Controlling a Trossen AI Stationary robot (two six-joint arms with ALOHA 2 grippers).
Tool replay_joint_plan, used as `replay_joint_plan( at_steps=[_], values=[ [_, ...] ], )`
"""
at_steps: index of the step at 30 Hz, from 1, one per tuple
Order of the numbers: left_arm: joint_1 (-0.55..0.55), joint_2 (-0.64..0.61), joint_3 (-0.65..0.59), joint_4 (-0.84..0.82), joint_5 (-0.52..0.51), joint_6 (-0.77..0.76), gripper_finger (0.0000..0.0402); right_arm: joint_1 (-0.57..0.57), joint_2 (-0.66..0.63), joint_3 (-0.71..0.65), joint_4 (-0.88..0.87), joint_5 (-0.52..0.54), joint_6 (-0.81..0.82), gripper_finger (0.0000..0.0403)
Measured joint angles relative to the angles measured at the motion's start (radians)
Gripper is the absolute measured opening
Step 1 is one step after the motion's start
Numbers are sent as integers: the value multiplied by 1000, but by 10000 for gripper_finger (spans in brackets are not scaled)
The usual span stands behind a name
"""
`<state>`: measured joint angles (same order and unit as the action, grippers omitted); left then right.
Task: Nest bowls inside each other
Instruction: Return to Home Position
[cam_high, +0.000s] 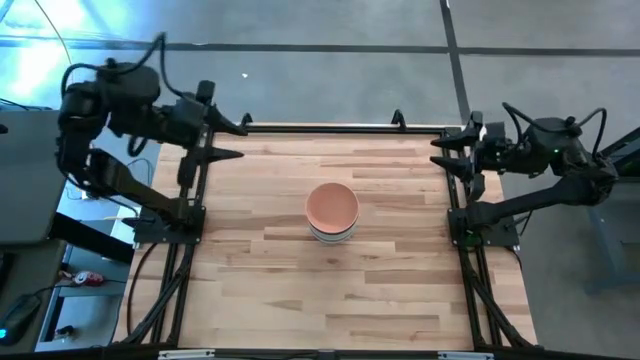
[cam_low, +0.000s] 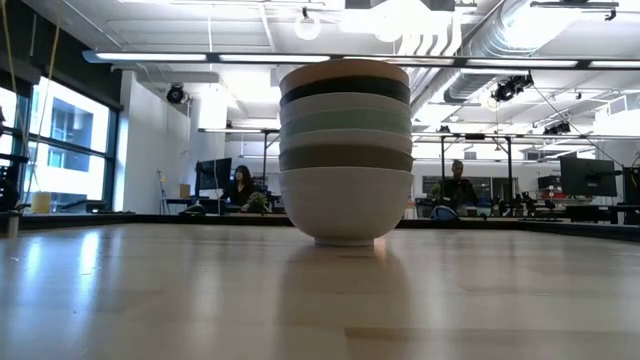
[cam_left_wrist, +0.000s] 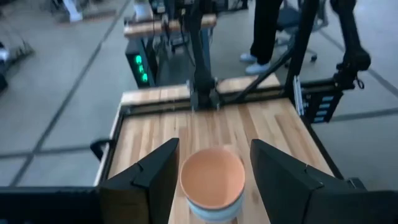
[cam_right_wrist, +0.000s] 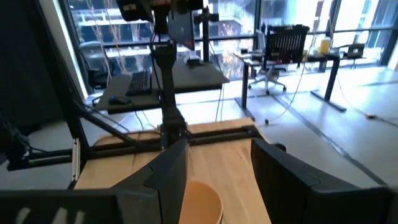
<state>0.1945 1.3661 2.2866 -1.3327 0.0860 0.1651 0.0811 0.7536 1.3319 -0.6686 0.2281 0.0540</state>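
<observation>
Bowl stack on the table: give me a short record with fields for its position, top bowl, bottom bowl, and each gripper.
stack position: bowl stack upright near the middle of the table
top bowl: peach bowl
bottom bowl: white bowl, resting on the table
left arm: left gripper open, empty, at the table's left edge, apart from the stack
right arm: right gripper open, empty, at the table's right edge
</observation>
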Motion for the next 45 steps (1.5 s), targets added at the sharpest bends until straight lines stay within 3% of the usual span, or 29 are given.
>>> replay_joint_plan(
  at_steps=[4, 13, 19, 27, 41, 45],
  values=[
    [-10, -112, -195, 139, 0, 4, 186, 0, 0, 0, 49, -4, -29, 170],
    [-2, -436, -869, 656, 1, -34, 186, 0, 5, 0, 106, -16, -55, 170],
    [58, -609, -1158, 852, 17, -114, 186, 0, 14, 0, 106, -16, -38, 170],
    [119, -719, -1373, 996, 61, -162, 186, 0, 15, -45, 110, -15, -33, 170],
    [158, -790, -1668, 1390, 100, -258, 186, -1, -242, -459, 391, -15, 106, 170],
    [148, -789, -1699, 1408, 100, -265, 186, -1, -303, -539, 411, -20, 144, 170]
  ],
)
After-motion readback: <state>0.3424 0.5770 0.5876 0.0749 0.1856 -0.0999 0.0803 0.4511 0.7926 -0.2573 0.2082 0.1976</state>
